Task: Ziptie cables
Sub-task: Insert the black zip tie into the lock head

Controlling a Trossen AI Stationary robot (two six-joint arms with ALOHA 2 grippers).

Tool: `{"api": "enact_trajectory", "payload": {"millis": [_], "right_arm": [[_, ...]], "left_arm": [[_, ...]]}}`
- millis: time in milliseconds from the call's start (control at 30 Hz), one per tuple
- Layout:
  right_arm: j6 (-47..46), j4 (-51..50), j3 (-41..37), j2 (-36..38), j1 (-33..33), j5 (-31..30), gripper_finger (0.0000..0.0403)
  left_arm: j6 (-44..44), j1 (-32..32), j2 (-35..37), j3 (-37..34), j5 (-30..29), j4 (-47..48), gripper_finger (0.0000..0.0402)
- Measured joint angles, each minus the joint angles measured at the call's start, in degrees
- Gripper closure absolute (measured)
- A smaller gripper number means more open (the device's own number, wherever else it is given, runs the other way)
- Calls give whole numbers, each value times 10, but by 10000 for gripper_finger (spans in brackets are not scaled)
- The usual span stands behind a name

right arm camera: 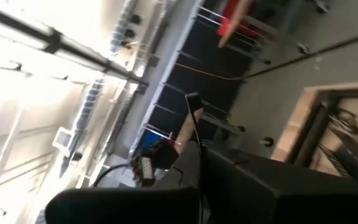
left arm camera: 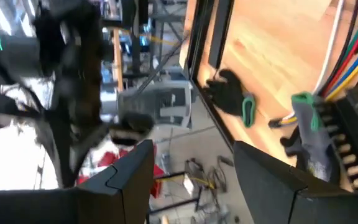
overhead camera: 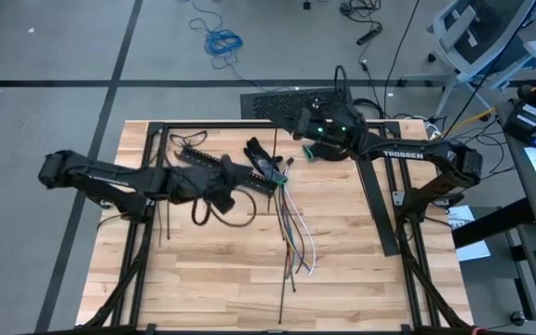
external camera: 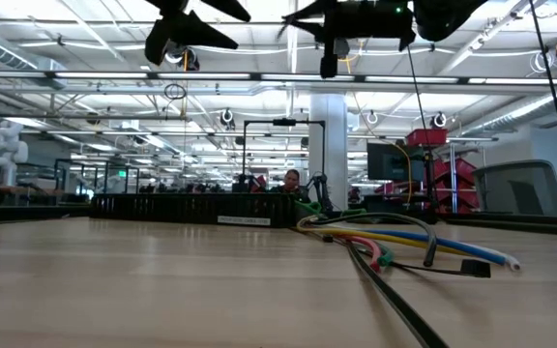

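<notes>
1. While both arms are reaching in over it, the wooden table (overhead camera: 203,279) is serving as the reference for every position given below.
2. The left arm is stretching from the table's left edge toward its middle. The left gripper (overhead camera: 244,175) is hovering there, above the table, over a slotted rail, left of the wires. Its fingers (left arm camera: 135,171) are standing apart, with nothing showing between them.
3. The right arm is bending in from the table's right edge. The right gripper (overhead camera: 296,124) is hanging above the table's far edge, its fingers pressed together. A thin dark strip is showing at their tips in the right wrist view, but whether it is being gripped cannot be told.
4. A long black smooth strip (overhead camera: 377,205) is lying on the table's right part, running from far to near.
5. The cables (overhead camera: 294,233) are lying at the table's middle, fanning out toward its near edge in white, red, green, yellow and blue.
6. The zipties (overhead camera: 280,279) are lying flat on the table. One is running just beside the cables toward the near edge, and another is lying well apart in the table's left part.
</notes>
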State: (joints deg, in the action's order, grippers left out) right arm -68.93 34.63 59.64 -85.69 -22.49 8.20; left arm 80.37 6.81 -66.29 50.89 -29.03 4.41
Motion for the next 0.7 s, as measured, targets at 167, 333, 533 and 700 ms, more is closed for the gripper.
{"api": "enact_trajectory", "payload": {"millis": [167,333,533,700], "right_arm": [[-96,-5,0,-17,2,9,403],[-129,-34,0,-23,17,22,403],[-145,-43,0,-23,33,8,403],[-145,-48,0,-23,51,-25,403]], "left_arm": [[71,36,-16,1,-20,-34,187],[97,48,-17,1,-21,-43,187],[101,57,-18,1,47,-46,187],[100,57,-27,2,110,-64,187]]}}
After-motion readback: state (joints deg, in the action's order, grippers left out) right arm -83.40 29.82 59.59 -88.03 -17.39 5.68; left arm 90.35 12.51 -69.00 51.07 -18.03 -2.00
